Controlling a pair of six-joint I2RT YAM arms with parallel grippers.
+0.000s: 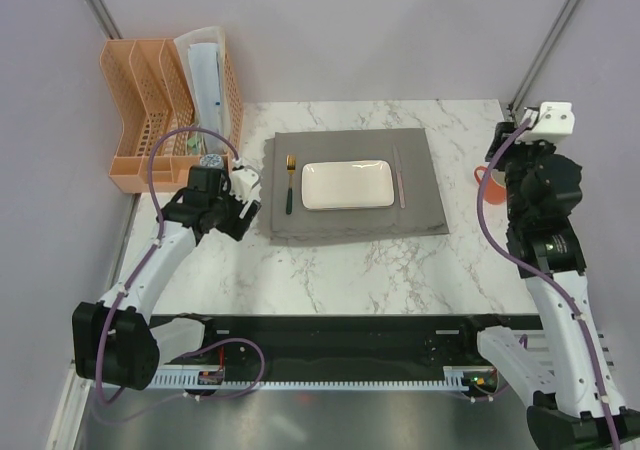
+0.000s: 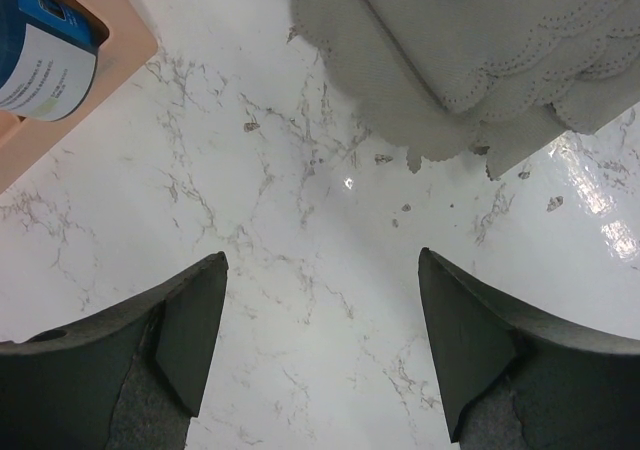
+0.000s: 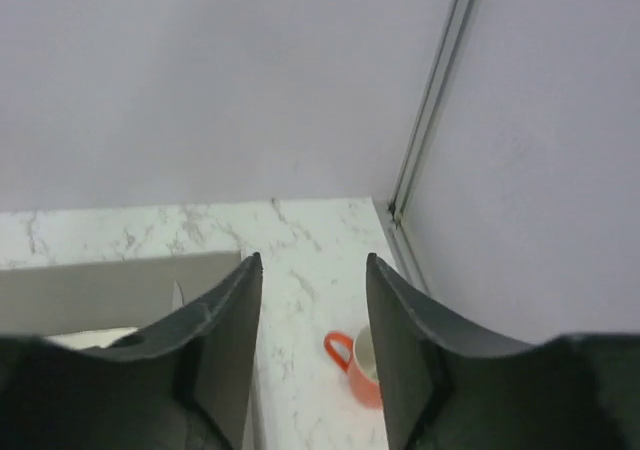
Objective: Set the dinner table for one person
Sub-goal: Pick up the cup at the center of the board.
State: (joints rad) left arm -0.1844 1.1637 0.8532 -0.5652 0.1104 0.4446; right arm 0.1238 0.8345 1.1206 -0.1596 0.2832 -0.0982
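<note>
Top external — orange rack (image 1: 150, 120) beside left tool (image 2: 322, 270), red cup (image 1: 487, 185) beside right tool (image 3: 312, 270).

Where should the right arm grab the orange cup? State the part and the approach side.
Likely the rim of the cup, from above with the right end effector, one finger inside: it stands upright, mouth open upward. Its handle points toward the placemat, so pinch the wall away from it.

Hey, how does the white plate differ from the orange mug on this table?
The plate is white, rectangular and flat; the mug is orange, round, with a handle. The plate lies on the grey placemat; the mug stands on the bare marble table, right of it. Both sit upright.
</note>
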